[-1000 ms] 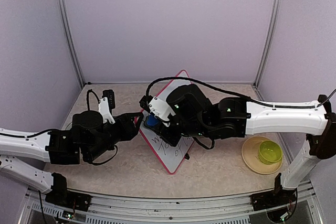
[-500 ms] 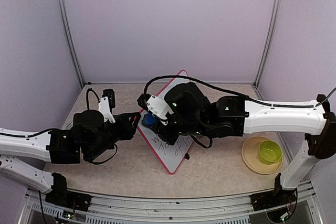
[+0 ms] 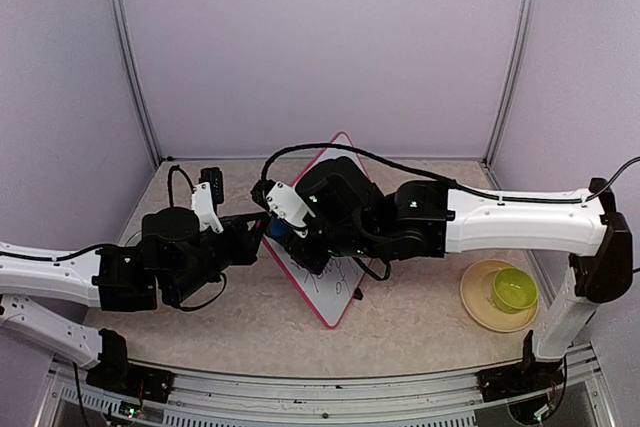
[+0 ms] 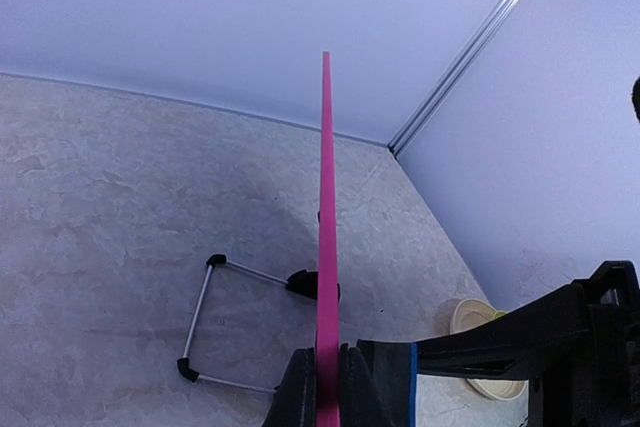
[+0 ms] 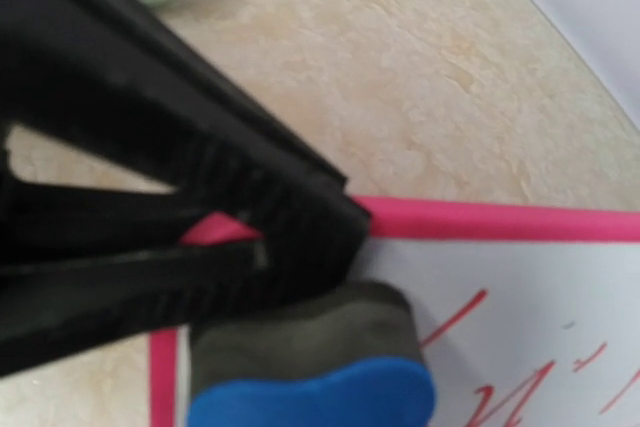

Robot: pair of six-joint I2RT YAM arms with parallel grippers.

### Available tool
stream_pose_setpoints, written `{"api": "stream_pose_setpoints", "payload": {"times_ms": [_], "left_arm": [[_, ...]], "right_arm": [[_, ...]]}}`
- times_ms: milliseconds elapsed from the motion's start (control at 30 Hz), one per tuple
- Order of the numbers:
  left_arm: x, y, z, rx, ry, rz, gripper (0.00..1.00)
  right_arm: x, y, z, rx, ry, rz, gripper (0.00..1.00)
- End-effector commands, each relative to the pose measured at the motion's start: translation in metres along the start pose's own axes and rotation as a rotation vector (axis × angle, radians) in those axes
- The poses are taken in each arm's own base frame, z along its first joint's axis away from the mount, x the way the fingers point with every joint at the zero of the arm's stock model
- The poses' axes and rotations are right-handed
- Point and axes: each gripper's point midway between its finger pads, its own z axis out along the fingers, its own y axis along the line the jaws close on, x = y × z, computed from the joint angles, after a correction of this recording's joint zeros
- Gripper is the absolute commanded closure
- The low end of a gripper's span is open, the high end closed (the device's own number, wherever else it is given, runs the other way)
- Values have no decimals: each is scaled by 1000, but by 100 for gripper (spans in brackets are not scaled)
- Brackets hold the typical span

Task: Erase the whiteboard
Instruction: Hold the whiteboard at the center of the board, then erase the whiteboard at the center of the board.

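From above, the large white board with a thin pink rim (image 3: 328,287) stands tilted on its stand near the middle of the beige marbled desk (image 3: 240,332), handwriting plainly left on its lower half. The left tool (image 3: 258,223) meets the board's left edge, having narrowed from an open stance a second ago. The right tool (image 3: 284,233) has slid a little leftward and presses a blue-backed eraser (image 3: 276,228) to the board's upper left. A yellow plate (image 3: 478,312) carrying a green bowl (image 3: 513,290) sits well apart at the right.

The left wrist view looks straight along the pink rim (image 4: 325,217), which runs upright through the frame. The tool's fingers (image 4: 298,392) are shut tight on it from both sides. The wire stand with black feet (image 4: 205,322) rests on the desk behind the board.

The right wrist view shows the dark grey felt eraser with blue back (image 5: 310,372) gripped under the black fingers (image 5: 250,177), touching the board at its corner. Red writing (image 5: 520,382) lies just beside it, unwiped.

With the rim newly clamped, the board is likely braced against sliding or toppling, so wiping can probably begin; nearly all erasing appears left to do.
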Motion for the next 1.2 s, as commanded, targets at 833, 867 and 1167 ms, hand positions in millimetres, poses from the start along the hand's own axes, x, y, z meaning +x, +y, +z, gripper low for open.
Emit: {"api": "stream_pose_setpoints", "payload": {"times_ms": [833,867,1167], "left_arm": [[1,-11,-4,76,0,30,100],[3,-11,-4,76,2,32,100],[1,-8,-7,66,-5,31,100]], "right_arm": [[-7,-2,4,-38,62,9,67],[-7,-3,6,-34,67,8,66],[37,-22,15,3,166,60,67]]}}
